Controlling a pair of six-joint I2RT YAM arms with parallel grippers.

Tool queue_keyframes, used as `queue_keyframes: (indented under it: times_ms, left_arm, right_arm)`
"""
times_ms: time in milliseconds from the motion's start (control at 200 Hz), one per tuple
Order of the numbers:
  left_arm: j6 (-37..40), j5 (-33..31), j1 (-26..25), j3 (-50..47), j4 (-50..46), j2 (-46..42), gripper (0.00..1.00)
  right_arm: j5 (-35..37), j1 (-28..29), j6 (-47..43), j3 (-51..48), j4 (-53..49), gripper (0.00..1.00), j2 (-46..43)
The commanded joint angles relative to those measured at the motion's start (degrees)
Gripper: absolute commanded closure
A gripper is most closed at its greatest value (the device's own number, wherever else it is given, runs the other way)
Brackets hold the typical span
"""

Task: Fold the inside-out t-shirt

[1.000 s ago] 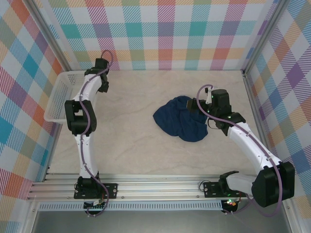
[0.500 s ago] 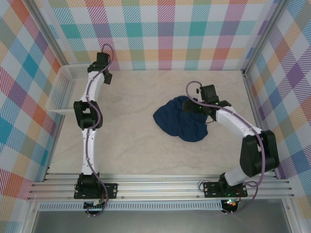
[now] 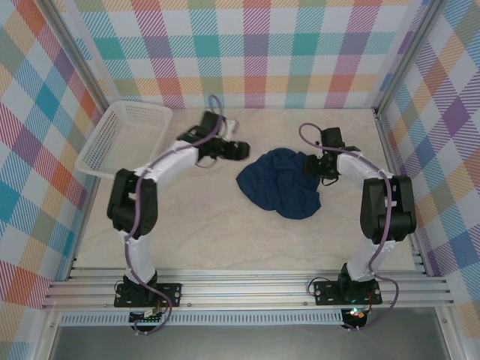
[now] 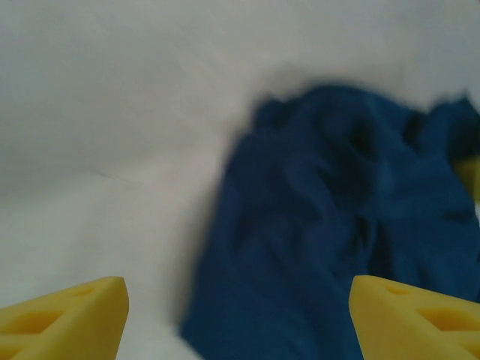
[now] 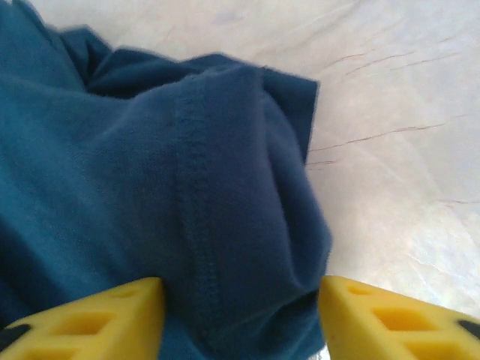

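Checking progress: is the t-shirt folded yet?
Not folded: the t-shirt lies in a crumpled heap on the table, edges uneven.

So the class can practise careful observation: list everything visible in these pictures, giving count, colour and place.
t-shirt: one, dark navy, crumpled on the table right of centre
basket: one, white, far left corner
table: one, pale beige, under everything
walls: three, multicoloured plaid, around the table
left gripper: one, yellow fingers, open, near the shirt's left edge
right gripper: one, yellow fingers, either side of a shirt fold
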Motion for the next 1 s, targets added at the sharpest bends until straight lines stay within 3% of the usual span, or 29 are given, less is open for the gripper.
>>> queue_keyframes:
  times_ms: [0,155,235,335,420,595,685,825,995]
  left_arm:
    - [0.7,0.2,-1.5,-0.8,-1.6,4.1,0.23]
    - [2.6,-2.9,-3.0,1.8,-4.9,9.4,0.29]
    - [3.3,-3.8,-2.9,4.1,-6.9,11.8,0.51]
    - [3.7,-3.7,-2.9,6.1,-7.5,10.6,0.84]
    - [3.0,-4.4,-2.0,5.1,-5.7,3.5,1.0]
    - [-3.4,-6.1,2.5,-0.9,4.2,-19.6,1.0]
    - [-4.4,-9.5,3.3,-1.6,9.3,-29.2,1.0]
    - [-1.4,-16.3,3.4,1.7,9.6,-37.5,1.0]
    - [3.1,-24.7,4.1,6.9,6.6,-43.1,1.0]
  right_arm:
    - [-1.8,0.3,0.0,-0.2,2.0,0.58,-1.0]
    - [-1.0,0.3,-0.8,-1.9,2.7,0.8,-3.1]
    - [-1.5,0.3,-1.2,-1.8,2.4,0.92,-4.6]
    - [-3.8,0.3,-1.2,-1.3,2.4,0.98,-9.4]
    - [-7.3,0.3,-0.6,-0.4,3.2,0.99,-16.7]
    - [-13.1,0.4,1.8,5.2,7.7,1.0,-33.8]
    - [-15.0,0.3,3.1,10.5,9.3,1.0,-37.8]
    - [-18.3,0.4,4.2,19.5,8.8,1.0,-37.8]
    - [-12.3,0.3,2.4,25.7,6.1,1.0,-38.5]
